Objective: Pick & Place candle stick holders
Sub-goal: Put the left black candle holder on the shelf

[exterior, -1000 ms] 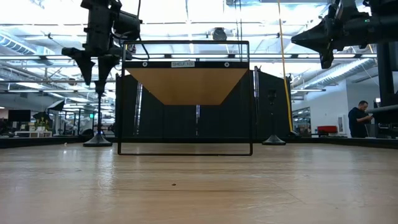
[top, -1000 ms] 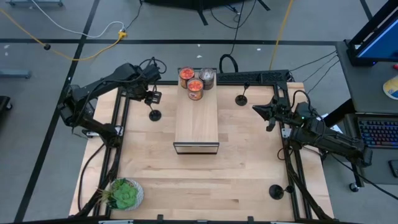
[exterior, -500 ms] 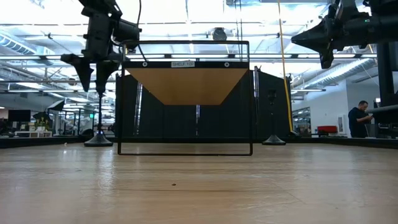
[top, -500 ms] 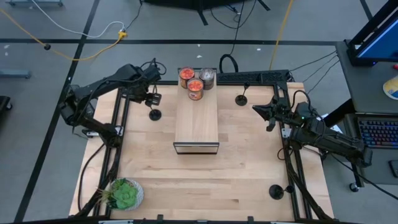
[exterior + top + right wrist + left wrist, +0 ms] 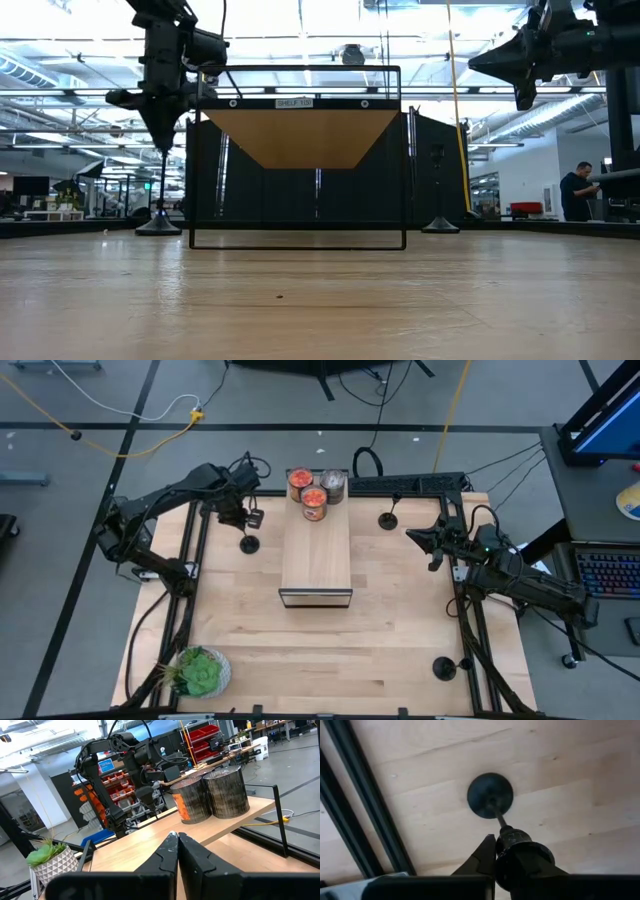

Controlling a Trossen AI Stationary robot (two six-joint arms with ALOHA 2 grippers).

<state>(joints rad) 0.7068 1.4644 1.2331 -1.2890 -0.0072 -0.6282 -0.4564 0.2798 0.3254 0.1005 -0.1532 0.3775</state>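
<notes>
Left tool (image 5: pixel 247 520) sits in the upper left of the high view, fingers clamped on the cup top of a candle stick holder (image 5: pixel 248 544). In the left wrist view we see the fingers (image 5: pixel 485 855) pinching the cup, with the stem running to the round base (image 5: pixel 490 795), which rests on the surface (image 5: pixel 320 640). In the low view that tool (image 5: pixel 160 135) hangs point-down over the same holder (image 5: pixel 158 226) at left, beside the shelf frame (image 5: pixel 297 160).

Second holder (image 5: pixel 389 520) stands upper centre-right in the high view, just right of the wooden shelf (image 5: pixel 316 555). Third holder (image 5: pixel 443 667) stands lower right, near the surface edge.

Right tool (image 5: pixel 415 536) hovers at centre right, fingers together and holding nothing; the right wrist view shows the fingertips (image 5: pixel 176 842) touching.

Three jars (image 5: pixel 315 491) sit on the far end of the shelf top. Potted plant (image 5: pixel 198 672) is lower left. A person (image 5: pixel 578 190) stands in the room at far right in the low view.
</notes>
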